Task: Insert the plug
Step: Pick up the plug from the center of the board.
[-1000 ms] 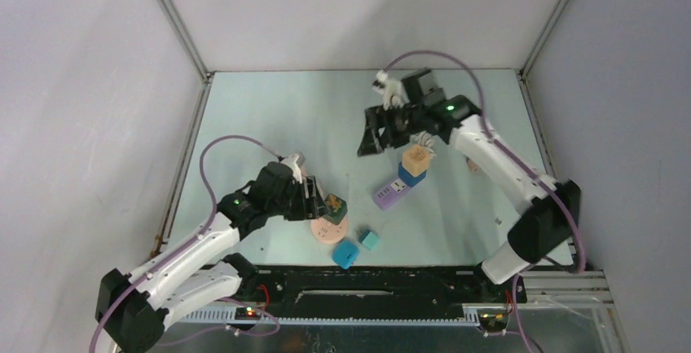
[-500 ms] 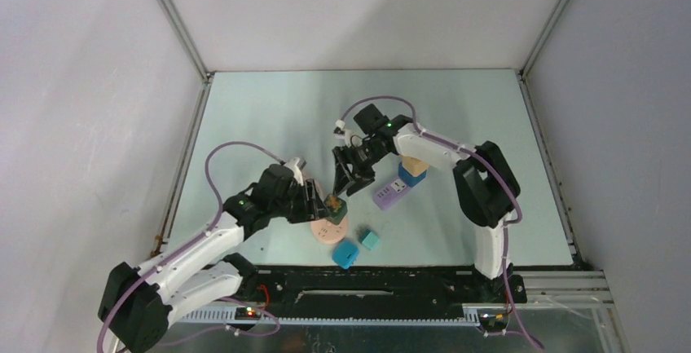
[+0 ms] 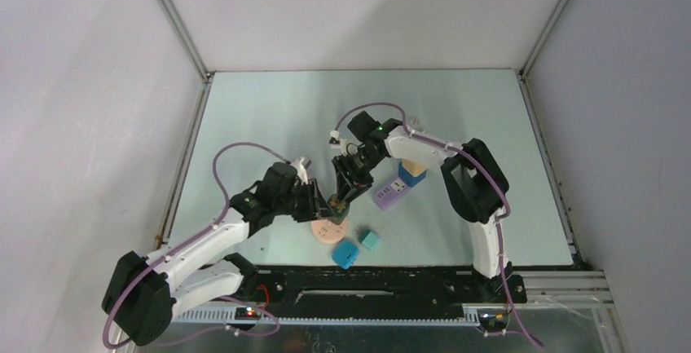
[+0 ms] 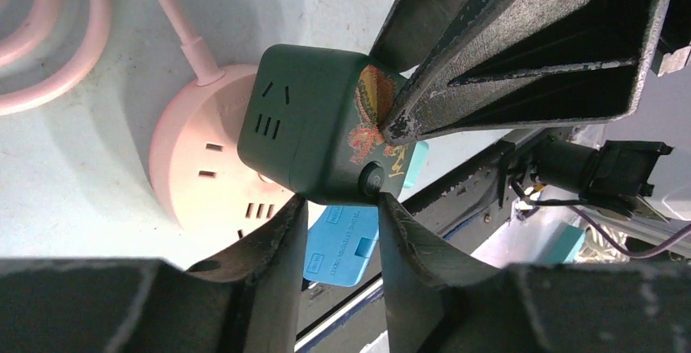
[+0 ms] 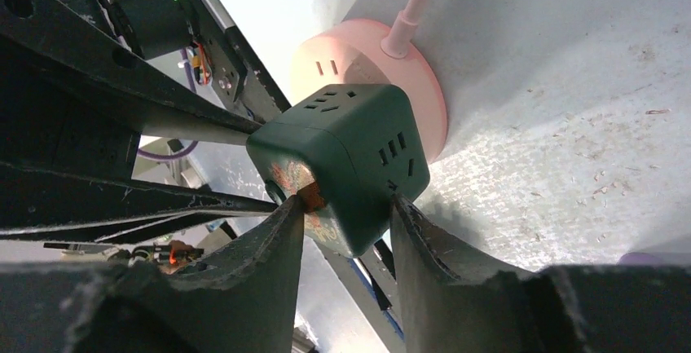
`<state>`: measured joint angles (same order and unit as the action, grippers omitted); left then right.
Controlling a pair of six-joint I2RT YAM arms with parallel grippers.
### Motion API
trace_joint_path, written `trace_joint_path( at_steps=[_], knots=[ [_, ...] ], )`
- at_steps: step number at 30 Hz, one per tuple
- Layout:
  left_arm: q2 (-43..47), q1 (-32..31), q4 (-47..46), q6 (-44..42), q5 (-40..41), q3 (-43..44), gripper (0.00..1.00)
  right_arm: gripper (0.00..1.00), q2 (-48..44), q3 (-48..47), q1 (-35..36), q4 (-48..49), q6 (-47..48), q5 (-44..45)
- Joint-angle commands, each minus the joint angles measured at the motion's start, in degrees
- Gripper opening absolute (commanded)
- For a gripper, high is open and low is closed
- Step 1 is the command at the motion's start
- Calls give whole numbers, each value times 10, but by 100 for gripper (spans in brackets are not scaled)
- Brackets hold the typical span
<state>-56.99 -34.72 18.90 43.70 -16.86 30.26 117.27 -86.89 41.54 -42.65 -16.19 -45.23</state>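
**Item 1:** green cube adapter (image 4: 314, 125), the piece carrying the plug. It was held in the air at lower centre of the overhead frame, above the pink round socket (image 4: 195, 174). The socket lay flat on the desk (image 3: 269, 116), its pink cable (image 4: 167, 2) running to the top of my left wrist view. Its prongs were hidden beneath the cube.

**Item 2:** my left end effector (image 4: 338, 200). It reached in from the left of the overhead frame. The fingertips met the cube's near lower edge, one either side of a corner by the small round button (image 4: 371, 180), with the jaws partly closed. I could not tell whether it was gripping or only touching.

**Item 3:** my right end effector (image 5: 349, 202). It reached in from the upper right of the overhead frame, opposite the left. A corner of the cube sat between the fingers, each against a face, so I judged it closed on the cube.

**Item 4:** governing relation. The cube lay directly between the two end effectors, and neither arm was nearer. A cube has no long axis. The line that mattered ran from its underside straight into the socket's face. I judged the coming move called for a press along that line with the cube kept square, since a tilt could jam the prongs.

**Item 5:** bystanders.
- A light-blue adapter (image 4: 338, 239) lay just beside the pink socket, toward the frame's bottom.
- A purple power strip (image 3: 390, 194) lay apart, to the right.
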Motion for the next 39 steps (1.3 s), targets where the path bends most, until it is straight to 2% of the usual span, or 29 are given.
trace_joint_path(
  at_steps=[1,4,9,13,16,19,21,25,30,34,39],
  knots=[
    [-27,5,23,6,56,-37,37,38,29,3,24,-33,34,82],
    [-39,6,41,12,69,-47,30,35,43,8,35,-52,48,120],
    [-31,7,85,36,114,-56,24,34,59,11,53,-72,67,160],
    [-11,12,85,32,123,-51,28,38,44,-10,47,-76,73,151],
    [9,12,85,11,125,-20,37,47,2,-45,32,-70,65,127],
    [31,13,94,-17,135,28,51,69,-58,-78,9,-52,46,110],
    [46,14,101,-38,139,63,60,75,-99,-101,-10,-40,33,106],
    [61,15,102,-75,126,120,73,80,-180,-129,-77,-19,21,135],
    [65,20,120,-116,123,182,90,83,-264,-122,-193,-3,23,231],
    [68,28,125,-131,122,224,96,85,-278,-80,-288,-20,42,341],
    [68,38,100,-136,96,255,100,87,-256,32,-391,-19,52,410]
  ],
)
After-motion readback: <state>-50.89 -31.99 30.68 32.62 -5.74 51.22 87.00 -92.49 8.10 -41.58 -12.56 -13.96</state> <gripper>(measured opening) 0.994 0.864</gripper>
